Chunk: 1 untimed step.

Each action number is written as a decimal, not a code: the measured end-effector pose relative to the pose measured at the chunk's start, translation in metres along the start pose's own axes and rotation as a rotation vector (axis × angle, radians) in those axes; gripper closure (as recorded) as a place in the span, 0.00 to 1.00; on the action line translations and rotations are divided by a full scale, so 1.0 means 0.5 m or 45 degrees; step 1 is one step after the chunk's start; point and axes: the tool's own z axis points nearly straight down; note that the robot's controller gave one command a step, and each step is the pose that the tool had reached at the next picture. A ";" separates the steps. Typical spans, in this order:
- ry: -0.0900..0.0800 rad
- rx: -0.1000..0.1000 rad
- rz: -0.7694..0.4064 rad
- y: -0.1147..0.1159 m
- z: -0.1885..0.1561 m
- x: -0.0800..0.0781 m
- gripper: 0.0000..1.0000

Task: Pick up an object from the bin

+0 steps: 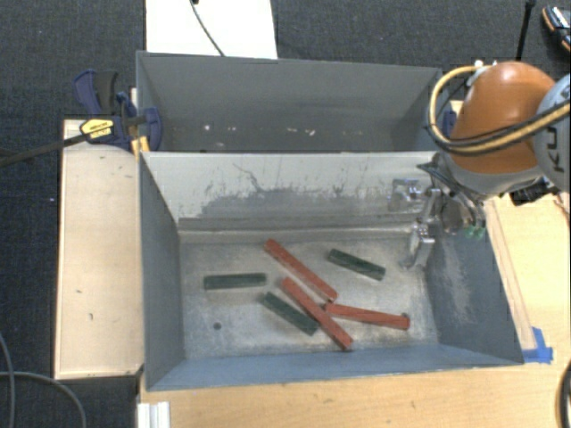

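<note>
Loose stuff on bin (165, 257) floor: six flat bars, three reddish-brown, three dark green. Off to left, left green bar (235, 281) lies alone, roughly level. Over right, right green bar (356, 264) also alone, slightly tilted. Mid-floor, upper red bar (301, 270) and middle red bar (315, 313) run diagonal, parallel-ish. Just beside middle one, third green bar (290, 313). Touching its flank, lower-right red bar (368, 316).

Robotics lab, grey metal bin (165, 266), orange-capped robot arm (500, 105), carpeted floor (53, 43)
</note>
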 end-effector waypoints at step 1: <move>-0.002 0.000 0.239 0.049 0.065 -0.009 0.00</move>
